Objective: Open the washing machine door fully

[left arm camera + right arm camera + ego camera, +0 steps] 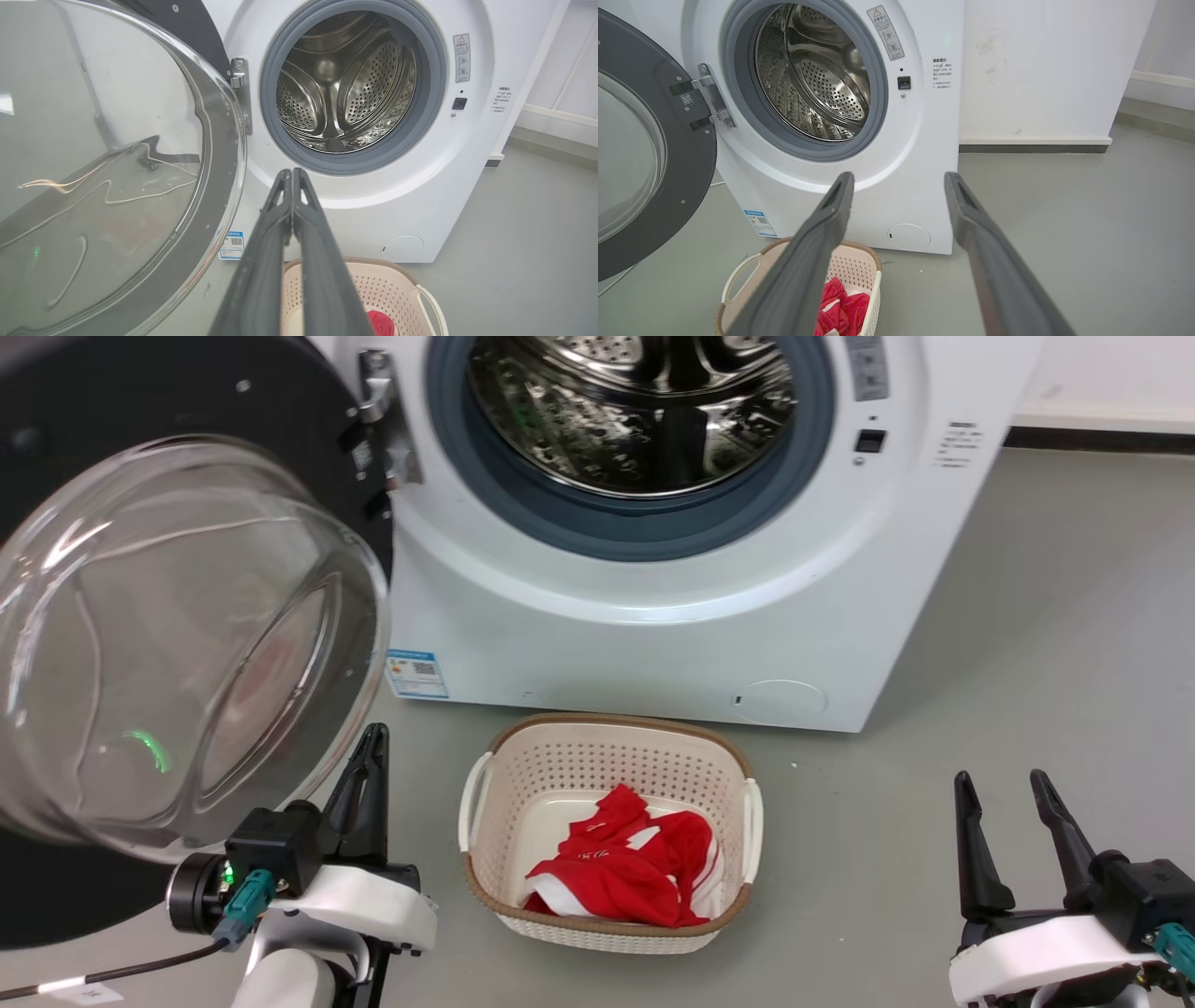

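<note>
The white washing machine (672, 635) stands with its steel drum (635, 401) exposed inside the grey-blue gasket. Its door (177, 644), a black disc with a bulging clear glass bowl, is swung out wide to the left on its hinge (383, 420). My left gripper (372, 739) is shut and empty, its tips just right of the glass bowl's lower edge. In the left wrist view the left gripper (292, 173) points at the machine front, the door (107, 163) beside it. My right gripper (1001, 786) is open and empty at the lower right, and the right gripper (899, 179) shows wide apart.
A cream laundry basket (611, 747) with a red and white garment (625, 868) sits on the grey floor in front of the machine. A white wall with a dark skirting (1036, 148) runs to the right. Bare floor (1046, 653) lies right of the machine.
</note>
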{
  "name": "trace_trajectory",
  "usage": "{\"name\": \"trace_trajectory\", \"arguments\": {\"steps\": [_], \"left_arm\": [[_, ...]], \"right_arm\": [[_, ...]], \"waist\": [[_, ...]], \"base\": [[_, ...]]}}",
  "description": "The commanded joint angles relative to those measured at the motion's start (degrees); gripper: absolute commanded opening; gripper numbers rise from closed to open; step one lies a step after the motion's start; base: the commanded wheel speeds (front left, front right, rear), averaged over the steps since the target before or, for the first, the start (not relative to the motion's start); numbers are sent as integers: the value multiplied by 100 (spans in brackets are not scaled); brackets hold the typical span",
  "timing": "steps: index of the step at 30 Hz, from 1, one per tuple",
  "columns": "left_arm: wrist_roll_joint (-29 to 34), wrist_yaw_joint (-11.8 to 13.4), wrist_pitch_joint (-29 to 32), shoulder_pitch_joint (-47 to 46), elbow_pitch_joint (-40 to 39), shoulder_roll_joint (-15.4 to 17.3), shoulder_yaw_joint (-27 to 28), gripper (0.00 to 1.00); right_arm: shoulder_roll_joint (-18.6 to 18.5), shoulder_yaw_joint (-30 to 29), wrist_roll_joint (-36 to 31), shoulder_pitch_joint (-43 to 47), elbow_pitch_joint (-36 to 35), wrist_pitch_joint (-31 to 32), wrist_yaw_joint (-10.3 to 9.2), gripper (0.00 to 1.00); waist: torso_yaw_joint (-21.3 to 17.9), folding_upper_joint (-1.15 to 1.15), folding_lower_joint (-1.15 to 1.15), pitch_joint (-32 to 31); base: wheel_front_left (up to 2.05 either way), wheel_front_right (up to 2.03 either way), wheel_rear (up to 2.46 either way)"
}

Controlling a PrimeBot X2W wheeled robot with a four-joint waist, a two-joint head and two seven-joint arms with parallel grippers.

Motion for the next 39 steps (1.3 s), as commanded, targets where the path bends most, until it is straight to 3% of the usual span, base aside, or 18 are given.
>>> {"name": "trace_trajectory", "arguments": {"steps": [1,2,4,5,23,39], "left_arm": [[38,-18,-19,-55,26,-9,-6,34],[47,-24,-23,-75,46,-26,-25,45],[100,-10,-31,-98,56,-35,-56,93],[116,4,-34,-91,68,-39,-68,100],[298,288,-55,247,-5,-4,7,100],[308,259,-46,275,-35,-43,135,100]], "right_arm": [[11,15,-21,-57,11,-27,-2,100],[11,34,-27,-66,12,-28,-2,100],[11,80,-45,-90,14,-22,-2,100],[11,98,-60,-91,17,-21,-2,100],[11,206,-56,146,-76,48,-2,100],[11,159,-20,193,-67,64,-2,100]], "waist": [[-140,0,0,-46],[-197,0,0,-62],[-300,0,0,-104],[-341,0,0,-134],[-460,0,0,-352],[-489,0,0,-337]], "base": [[0,0,0],[0,0,0],[0,0,0],[0,0,0],[0,0,0],[0,0,0]]}}
